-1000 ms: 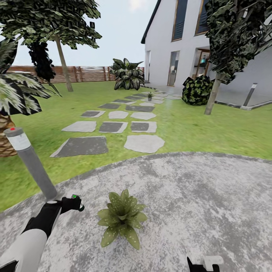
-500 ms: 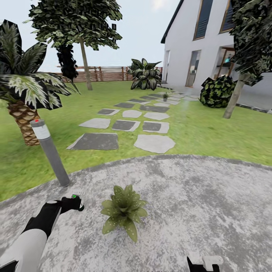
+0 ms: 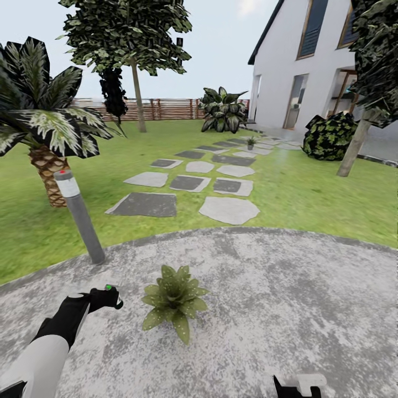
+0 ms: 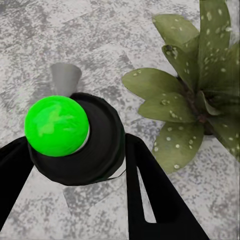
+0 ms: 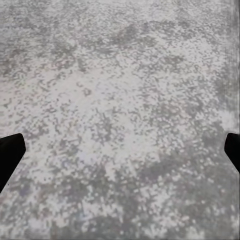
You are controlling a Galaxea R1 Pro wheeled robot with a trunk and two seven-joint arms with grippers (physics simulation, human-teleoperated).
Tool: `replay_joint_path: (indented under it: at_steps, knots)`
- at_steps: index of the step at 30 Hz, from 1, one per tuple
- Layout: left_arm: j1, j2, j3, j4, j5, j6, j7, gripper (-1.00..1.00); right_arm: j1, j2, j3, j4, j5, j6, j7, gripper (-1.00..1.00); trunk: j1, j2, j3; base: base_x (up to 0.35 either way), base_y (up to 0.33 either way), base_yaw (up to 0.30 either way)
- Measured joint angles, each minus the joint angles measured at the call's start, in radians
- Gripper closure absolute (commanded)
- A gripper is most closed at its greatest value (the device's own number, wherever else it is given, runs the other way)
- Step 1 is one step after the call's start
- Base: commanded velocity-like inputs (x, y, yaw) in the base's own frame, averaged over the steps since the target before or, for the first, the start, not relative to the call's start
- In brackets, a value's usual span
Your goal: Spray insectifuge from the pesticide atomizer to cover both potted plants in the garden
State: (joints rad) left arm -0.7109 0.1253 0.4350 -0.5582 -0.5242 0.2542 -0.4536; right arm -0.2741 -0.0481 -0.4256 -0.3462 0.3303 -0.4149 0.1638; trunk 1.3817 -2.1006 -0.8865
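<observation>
One potted plant (image 3: pixel 172 301), a low rosette of speckled green leaves, stands on the round grey patio (image 3: pixel 287 287) of the garden. In the left wrist view the same plant (image 4: pixel 192 100) is just beyond the fingers. My left gripper (image 3: pixel 105 298) (image 4: pixel 75 150) is left of it, shut on the pesticide atomizer (image 4: pixel 97 150), a dark round body with a bright green cap (image 3: pixel 109 287) and a grey cone nozzle (image 4: pixel 66 78). A second potted plant (image 3: pixel 251 142) sits far off on the stepping stones. My right gripper (image 3: pixel 298 384) is open over bare paving.
A grey bollard lamp (image 3: pixel 83 221) stands at the patio's left edge, with a palm (image 3: pixel 47 132) behind it. Stepping stones (image 3: pixel 188 185) lead across the lawn to a white house (image 3: pixel 309 72). A tree trunk (image 3: pixel 354 146) and bush (image 3: pixel 329 135) stand at right; a fence (image 3: pixel 166 109) runs along the back.
The whole picture has shifted right, so the camera has turned left; the palm has come further into view. Both arms keep their places in the view.
</observation>
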Motion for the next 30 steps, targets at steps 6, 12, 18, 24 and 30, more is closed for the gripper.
replay_joint_path:
  at_steps: [6,12,18,24,30]
  knots:
    - [0.000,0.000,0.000,0.000,0.000,0.000,0.000,1.00,0.000,0.000,0.000,0.000,0.000,0.000,-0.001,-1.00,0.000,0.000,0.000,-0.108,-0.268,0.025]
    - [0.000,0.000,0.000,0.000,0.000,0.000,0.000,1.00,-0.001,0.000,0.000,0.002,0.000,0.000,-0.001,-1.00,0.000,0.000,0.003,-0.166,-0.246,0.220]
    - [0.000,-0.005,0.000,0.019,0.002,-0.003,-0.001,1.00,0.000,0.000,0.000,0.001,0.000,0.000,0.000,-1.00,0.000,0.000,0.008,-0.158,-0.147,0.185]
    - [0.000,0.006,-0.066,0.126,-0.089,-0.132,-0.052,1.00,-0.001,-0.005,0.182,-0.042,0.160,0.004,0.010,-1.00,0.000,0.000,0.008,-0.004,-0.004,0.007]
    - [0.000,0.003,-0.199,0.146,-0.221,-0.143,-0.265,1.00,-0.081,-0.001,0.336,-0.114,0.292,0.016,0.212,-1.00,0.000,0.000,0.008,0.000,0.000,0.000]
